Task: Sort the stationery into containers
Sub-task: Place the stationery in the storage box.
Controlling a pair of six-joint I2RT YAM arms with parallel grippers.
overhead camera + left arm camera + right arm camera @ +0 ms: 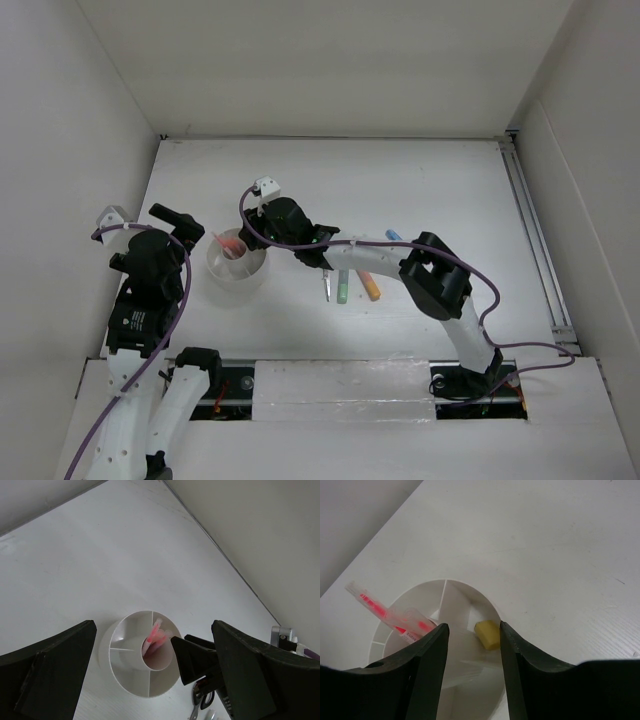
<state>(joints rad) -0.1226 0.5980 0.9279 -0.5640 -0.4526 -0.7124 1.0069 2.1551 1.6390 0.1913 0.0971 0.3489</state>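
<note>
Your right end effector point(472, 627) hung over the tub point(427, 592), jaws partly apart and gripping nothing. The eraser point(487, 634) lay in a wedge just below them, against the wall. Pens point(395, 616) leaned in the round centre cup. Your left end effector point(154, 627) stood wide beside the tub.

White walls point(300, 60) enclose a white table point(430, 180) with a rail point(535, 240) along one edge.

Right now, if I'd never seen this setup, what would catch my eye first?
Probably the round white tub left of centre, with bright pink pens sticking out. The right gripper hangs just above it, with a small yellow eraser in the tub below its open jaws. Scissors, a green marker and an orange marker lie on the table nearby.
</note>
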